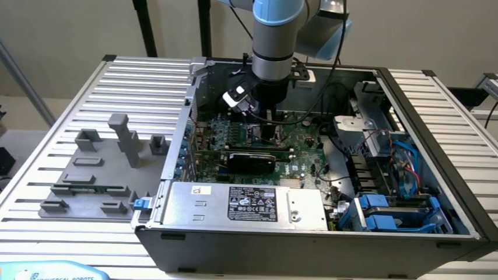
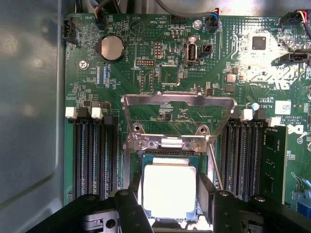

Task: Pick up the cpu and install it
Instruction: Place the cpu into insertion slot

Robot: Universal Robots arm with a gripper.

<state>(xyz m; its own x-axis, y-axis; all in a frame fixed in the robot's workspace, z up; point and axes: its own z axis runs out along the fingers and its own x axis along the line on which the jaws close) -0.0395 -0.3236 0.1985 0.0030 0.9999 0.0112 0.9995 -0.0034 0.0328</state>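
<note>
The cpu (image 2: 169, 182), a flat square chip with a silver-white top, lies level in the socket frame (image 2: 167, 156) on the green motherboard (image 2: 146, 73). My gripper (image 2: 169, 194) has a black finger against each of two opposite edges of the chip, so it is shut on it. The socket's metal load plate (image 2: 177, 99) stands flipped open beyond the chip. In the exterior view, the gripper (image 1: 269, 133) reaches straight down into the open computer case (image 1: 435, 146), low over the board's middle.
Memory slots (image 2: 92, 150) flank the socket, and a memory module (image 2: 274, 160) sits on one side. A power supply (image 1: 245, 204) and blue drive bays (image 1: 389, 213) fill the case's near side. Grey fixture blocks (image 1: 116, 146) and a green memory stick (image 1: 93, 188) lie at the exterior view's left.
</note>
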